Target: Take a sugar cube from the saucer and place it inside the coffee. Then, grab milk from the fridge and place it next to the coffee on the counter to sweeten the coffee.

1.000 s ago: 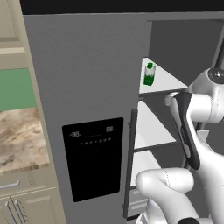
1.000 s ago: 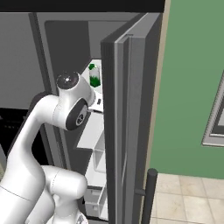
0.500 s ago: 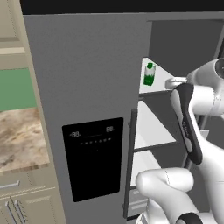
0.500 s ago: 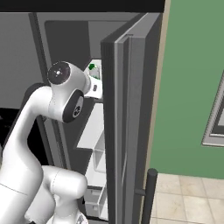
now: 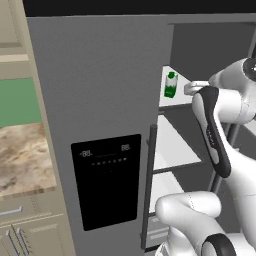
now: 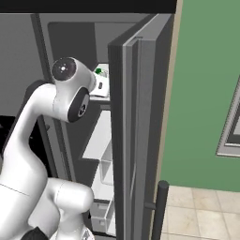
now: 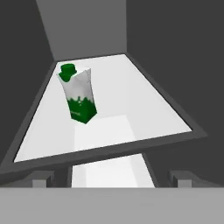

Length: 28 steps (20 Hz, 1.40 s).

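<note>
Inside fridge (image 5: 100,90), milk (image 7: 78,94) upright on shelf (image 7: 144,109)

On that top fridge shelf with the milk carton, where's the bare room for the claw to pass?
The white fridge shelf is bare right of and in front of the small white-and-green milk carton. It is tighter left of the carton, by the shelf edge.

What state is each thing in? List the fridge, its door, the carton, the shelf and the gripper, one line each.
Tall grey fridge: open, inside showing.
Grey fridge door with long vertical handle: swung wide.
Small white milk carton with green band and cap: upright on the shelf, untouched.
White top shelf: holds the carton.
Gripper: open, short of the carton, holding nothing.
</note>
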{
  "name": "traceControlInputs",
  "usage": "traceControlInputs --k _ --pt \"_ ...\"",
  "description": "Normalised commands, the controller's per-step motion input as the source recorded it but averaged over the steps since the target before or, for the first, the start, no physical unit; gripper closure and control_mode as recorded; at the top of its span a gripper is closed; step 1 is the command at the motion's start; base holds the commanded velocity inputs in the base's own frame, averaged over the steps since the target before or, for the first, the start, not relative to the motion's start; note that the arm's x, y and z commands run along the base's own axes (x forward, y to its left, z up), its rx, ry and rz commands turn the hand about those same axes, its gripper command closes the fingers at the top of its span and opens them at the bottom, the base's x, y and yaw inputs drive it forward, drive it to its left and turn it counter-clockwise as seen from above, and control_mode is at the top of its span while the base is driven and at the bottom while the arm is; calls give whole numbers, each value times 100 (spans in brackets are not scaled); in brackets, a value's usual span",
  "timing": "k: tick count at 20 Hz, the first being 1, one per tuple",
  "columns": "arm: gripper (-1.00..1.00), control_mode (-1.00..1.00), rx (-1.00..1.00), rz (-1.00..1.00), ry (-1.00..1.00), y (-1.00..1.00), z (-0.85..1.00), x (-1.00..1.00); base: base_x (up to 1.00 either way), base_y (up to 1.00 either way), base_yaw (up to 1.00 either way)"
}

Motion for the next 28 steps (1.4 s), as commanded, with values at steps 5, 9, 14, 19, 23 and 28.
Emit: traceControlInputs --k 5,9,14,19,23,28 --pt "-100 -100 0 10 1 17 -21 48 0 0 0" --pt "-100 -100 0 18 1 23 -18 62 0 0 0" --pt "-100 -100 0 15 0 4 -2 65 0 0 0" --pt "-100 -100 0 10 0 0 -1 52 0 0 0" --pt "-100 -100 0 3 3 0 0 29 0 0 0" --pt "-100 -100 0 0 1 0 0 22 0 0 0"
